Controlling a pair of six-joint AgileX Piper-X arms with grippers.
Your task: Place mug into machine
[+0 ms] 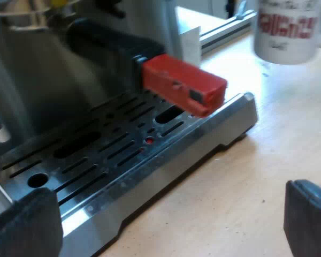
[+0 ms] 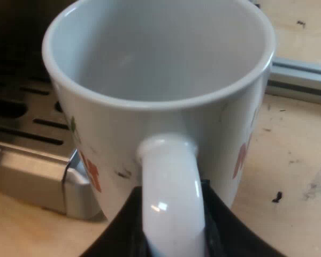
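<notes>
One mug [image 2: 160, 64], base behind right pincer [image 2: 174, 241]

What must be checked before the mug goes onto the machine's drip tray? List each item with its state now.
1. Grip: right gripper shut on the handle of the mug: ok.
2. Mug upright and empty: ok.
3. Mug over the drip tray: not ok; it is beside the tray's corner, over the table.
4. Landing spot: the part of the grate that shows carries nothing: ok.
5. Room for the mug under the holder's red-ended handle, which juts out above the grate: cannot tell.
6. Other arm: left gripper open, low at the tray's front edge, apart from the mug: ok.
</notes>
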